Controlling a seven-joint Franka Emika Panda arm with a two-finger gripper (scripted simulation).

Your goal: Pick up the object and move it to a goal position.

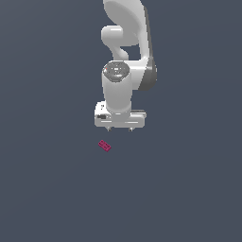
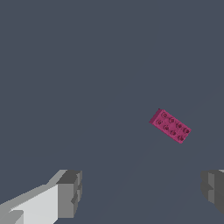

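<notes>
The object is a tiny magenta studded brick [image 1: 105, 146] lying flat on the dark grey floor, turned at an angle. It also shows in the wrist view [image 2: 170, 126]. My white gripper [image 1: 120, 128] hangs above the floor, a little to the exterior view's right of the brick and apart from it. Its jaws stand wide apart and hold nothing. In the wrist view the gripper [image 2: 142, 192] shows two grey fingertips [image 2: 70, 192] far apart, with the brick lying beyond them, nearer the other fingertip.
The plain dark grey floor [image 1: 189, 189] fills both views. The white arm [image 1: 125, 56] rises behind the gripper.
</notes>
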